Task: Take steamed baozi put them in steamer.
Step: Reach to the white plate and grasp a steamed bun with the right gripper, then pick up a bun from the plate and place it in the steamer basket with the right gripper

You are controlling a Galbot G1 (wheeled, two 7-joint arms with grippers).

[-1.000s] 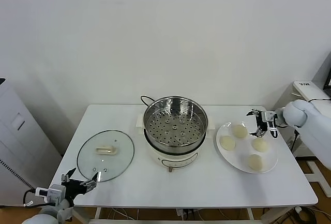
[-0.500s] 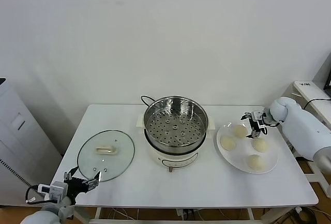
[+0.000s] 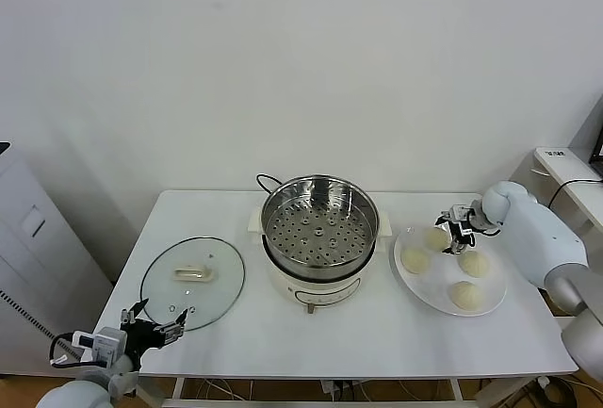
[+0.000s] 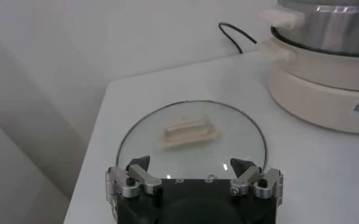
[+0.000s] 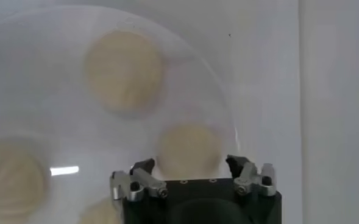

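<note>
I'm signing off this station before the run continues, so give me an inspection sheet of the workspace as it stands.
Surface: white table, no spills seen.
Job's things: four steamed baozi, all on the white plate, e.g. the far one; steamer basket holds no bun.
Clutter: glass lid lying flat left of the steamer.
Grippers: right gripper over the plate's far edge, fingers straddling a bun, no contact visible; left gripper open, parked at the table's near left edge.
Cables: black cord behind the steamer.
Surroundings: plain white wall; grey cabinet far left.
</note>
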